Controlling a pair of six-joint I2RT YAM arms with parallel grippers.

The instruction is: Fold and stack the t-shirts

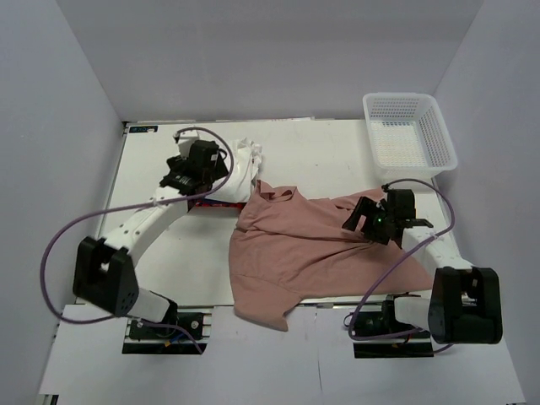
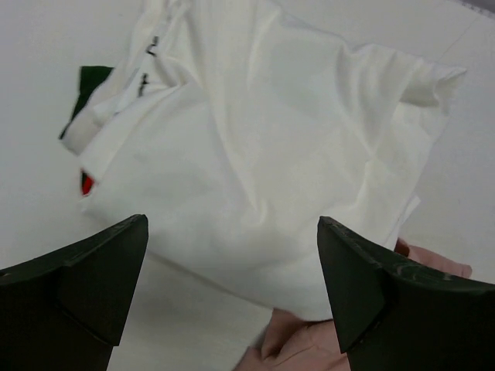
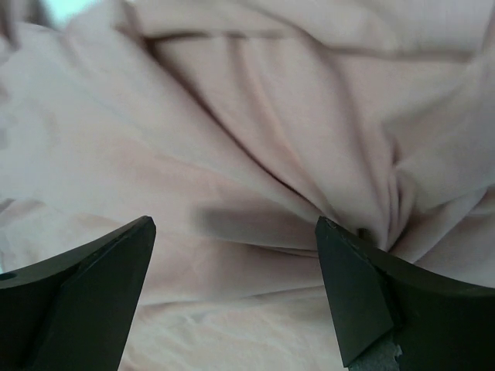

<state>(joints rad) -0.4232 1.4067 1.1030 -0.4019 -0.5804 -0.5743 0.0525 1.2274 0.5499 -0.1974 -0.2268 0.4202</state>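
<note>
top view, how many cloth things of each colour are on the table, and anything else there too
pink t-shirt: 1
white cloth bundle: 1 (cannot tell if it is more than one shirt)
red cloth: 1, mostly hidden under the white
white basket: 1
total: 4

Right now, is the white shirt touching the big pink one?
Touching. The left wrist view shows the white shirt lying with its lower edge over the pink shirt, with no gap between them.

end effector (image 2: 232, 294) spread wide above white t-shirt (image 2: 263, 154).
</note>
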